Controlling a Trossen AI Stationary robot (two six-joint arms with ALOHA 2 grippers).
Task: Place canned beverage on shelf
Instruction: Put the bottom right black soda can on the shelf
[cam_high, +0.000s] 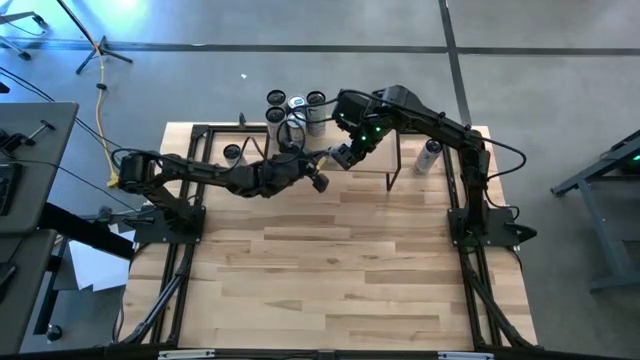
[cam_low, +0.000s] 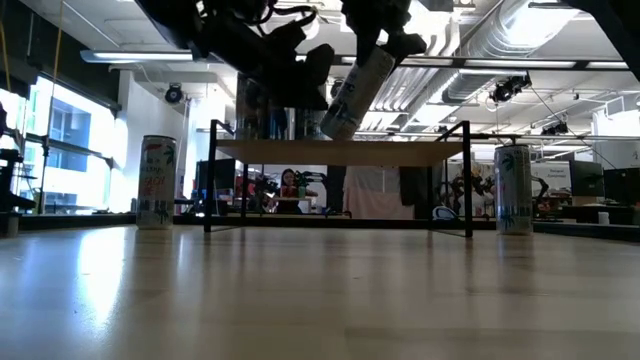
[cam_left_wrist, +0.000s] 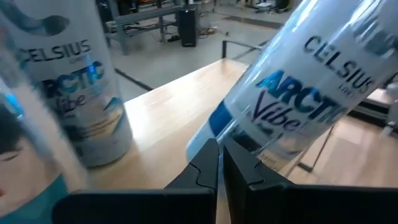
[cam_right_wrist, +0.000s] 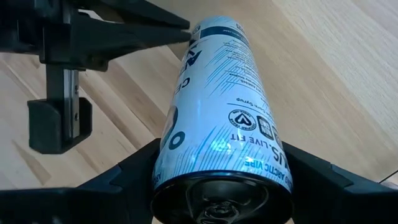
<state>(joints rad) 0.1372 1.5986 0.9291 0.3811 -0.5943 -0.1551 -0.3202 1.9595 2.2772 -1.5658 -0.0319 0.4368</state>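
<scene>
My right tool (cam_right_wrist: 221, 177) is clamped around a canned beverage (cam_right_wrist: 217, 118), a slim white-and-blue aluminium cylinder with glossy printed sides; the dark fingers (cam_right_wrist: 127, 180) press both flanks near the rimmed end that faces my wrist camera. In the low view the can (cam_low: 358, 92) hangs tilted in the air, above the shelf (cam_low: 340, 152) and not touching it (the lettering on its side reads Celsius Arctic Vibe).

My left tool (cam_left_wrist: 221, 168) is clenched with nothing between its matte black, wedge-shaped fingers, whose tips sit right at the lower part of the held can; I cannot tell whether they actually touch it. From above, that left tool (cam_high: 318, 181) lies just beside the right tool (cam_high: 345, 157), both over the shelf area at the far side of the table.

The shelf is a thin pale wooden board on slender black metal tube legs (cam_low: 467, 180), standing on the table (cam_high: 340, 270), whose top is made of light wood planks with a smooth, slightly reflective finish. A group of upright cans (cam_high: 295, 108) stands at the far end of the shelf, their round, mostly black lids showing from above. Another can (cam_low: 157, 182) stands upright on the table outside the shelf on one side, and one more (cam_low: 513, 190) on the other side, both well apart from the held one.
</scene>
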